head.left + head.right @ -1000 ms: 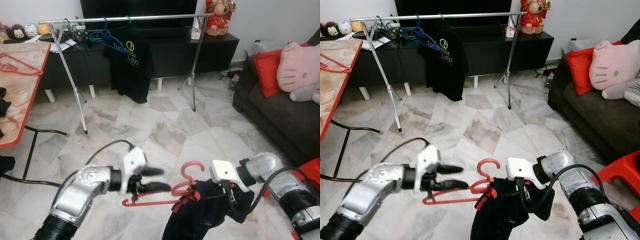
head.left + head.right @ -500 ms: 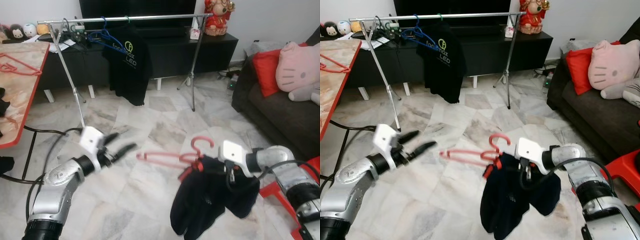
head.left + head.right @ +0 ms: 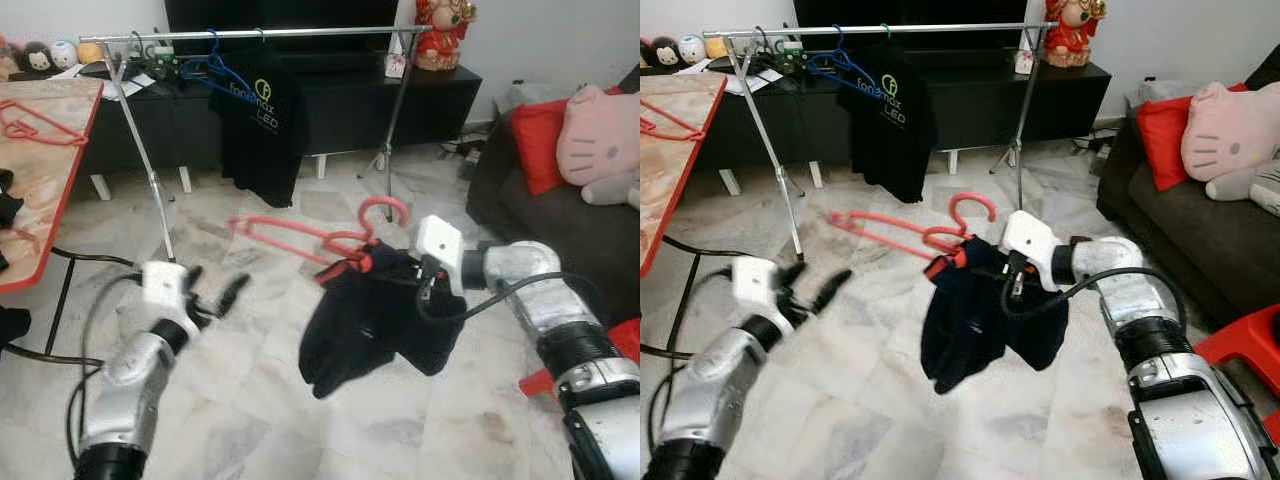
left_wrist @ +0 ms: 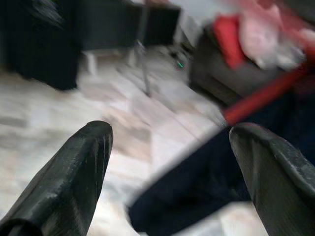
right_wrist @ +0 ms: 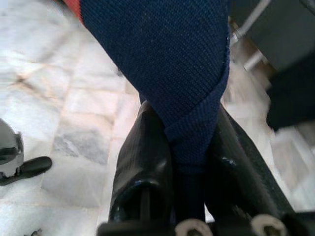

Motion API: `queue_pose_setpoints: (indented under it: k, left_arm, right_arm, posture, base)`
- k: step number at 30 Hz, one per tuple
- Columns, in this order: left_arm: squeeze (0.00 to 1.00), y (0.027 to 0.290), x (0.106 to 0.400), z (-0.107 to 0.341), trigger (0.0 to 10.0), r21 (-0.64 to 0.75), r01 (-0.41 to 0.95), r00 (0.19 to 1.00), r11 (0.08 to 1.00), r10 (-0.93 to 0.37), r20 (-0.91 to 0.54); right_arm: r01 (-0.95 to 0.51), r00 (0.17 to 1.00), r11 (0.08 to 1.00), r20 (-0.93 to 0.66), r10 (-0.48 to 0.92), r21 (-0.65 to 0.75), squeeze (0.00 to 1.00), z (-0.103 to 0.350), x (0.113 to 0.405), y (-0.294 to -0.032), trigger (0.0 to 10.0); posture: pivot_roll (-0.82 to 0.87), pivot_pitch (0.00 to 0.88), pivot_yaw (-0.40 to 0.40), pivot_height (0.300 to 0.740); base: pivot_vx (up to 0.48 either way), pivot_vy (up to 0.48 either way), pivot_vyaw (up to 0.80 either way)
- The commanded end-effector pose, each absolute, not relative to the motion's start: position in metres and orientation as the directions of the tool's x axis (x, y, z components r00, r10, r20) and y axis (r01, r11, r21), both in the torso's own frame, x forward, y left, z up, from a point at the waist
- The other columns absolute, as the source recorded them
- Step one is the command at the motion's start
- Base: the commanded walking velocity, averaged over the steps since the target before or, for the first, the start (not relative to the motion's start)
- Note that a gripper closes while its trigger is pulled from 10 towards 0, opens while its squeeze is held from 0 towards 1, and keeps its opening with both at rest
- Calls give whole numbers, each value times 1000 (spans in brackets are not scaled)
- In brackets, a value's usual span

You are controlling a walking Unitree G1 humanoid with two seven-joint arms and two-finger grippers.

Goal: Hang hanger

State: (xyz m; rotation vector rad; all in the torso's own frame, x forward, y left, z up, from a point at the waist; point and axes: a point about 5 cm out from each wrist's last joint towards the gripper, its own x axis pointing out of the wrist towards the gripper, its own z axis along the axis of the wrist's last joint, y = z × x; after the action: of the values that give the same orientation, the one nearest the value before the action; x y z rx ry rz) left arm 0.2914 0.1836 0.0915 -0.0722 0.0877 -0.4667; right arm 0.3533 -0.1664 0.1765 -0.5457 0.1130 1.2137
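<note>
**Hanger lifted toward the rail, carried by your right arm alone**

Since half a second ago your left gripper [image 3: 212, 297] has drawn back, away from the hanger, while your right gripper [image 3: 1012, 272] has lifted the load higher and nearer the rail [image 3: 270, 33]. A second ago both were low, with the left fingers at the hanger's bar.

Taking things from left of the rail's span to right: your left gripper sits low and well short of the rail, below its left leg, with its fingers [image 4: 74, 172] spread wide and nothing between them. The left wrist view, blurred, has the dark cloth across the gap but apart from both fingers.

Next comes the hanger [image 3: 300, 232], red, below the rail's middle and well in front of it. Its long bar runs out leftward from the hook [image 3: 972, 205], tilted down on the hook side. The hook stands upright, still well under the rail's height.

Your right gripper is just right of the hook, fingers pressed together on the dark garment [image 5: 172, 73] draped from the hanger; the cloth hangs below.

So the relation that matters is this: the rail lies up and ahead of the hook, and your right arm is the nearer one. By my reading, you need more height and forward reach, toward the free stretch right of the black shirt [image 3: 258, 120].
</note>
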Motion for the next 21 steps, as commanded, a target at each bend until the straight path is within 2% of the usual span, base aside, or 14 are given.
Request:
queue_pose_setpoints:
  k: [1,3,5,9,12,16,21]
  left_arm:
    - [0,178,288,88,10000,-85,504,855,860,-510,-97]
    - [0,172,283,83,10000,-91,565,809,820,-572,-133]
    - [0,171,282,82,10000,-91,574,802,814,-582,-138]
    - [0,161,283,86,10000,-113,615,773,781,-625,-113]
    - [0,158,284,88,10000,-98,623,770,776,-630,-99]
    - [0,153,288,94,10000,-96,628,771,772,-634,-57]
    - [0,144,286,97,10000,-123,671,733,731,-679,-34]
  right_arm:
    - [-897,342,203,-325,882,-392,0,201,355,-166,0]
    - [-910,293,162,-316,902,-382,0,209,353,-161,0]
    - [-911,287,156,-316,904,-381,0,210,353,-160,0]
    - [-924,209,74,-332,920,-376,0,212,348,-152,0]
    - [-927,180,44,-338,924,-372,0,214,345,-150,0]
    - [-934,94,-31,-328,940,-355,0,219,335,-144,0]
    - [-936,69,-53,-328,942,-349,0,220,331,-143,0]
  posture:
    - [-45,0,-91,740]
    - [-48,0,-94,740]
    - [-48,0,-94,740]
    - [-50,0,-99,740]
    - [-50,0,-106,740]
    - [-55,0,-107,740]
    - [-56,0,-108,740]
  base:
    - [0,0,0]
    - [0,0,0]
    - [0,0,0]
    - [0,0,0]
    - [0,0,0]
    - [0,0,0]
    - [0,0,0]
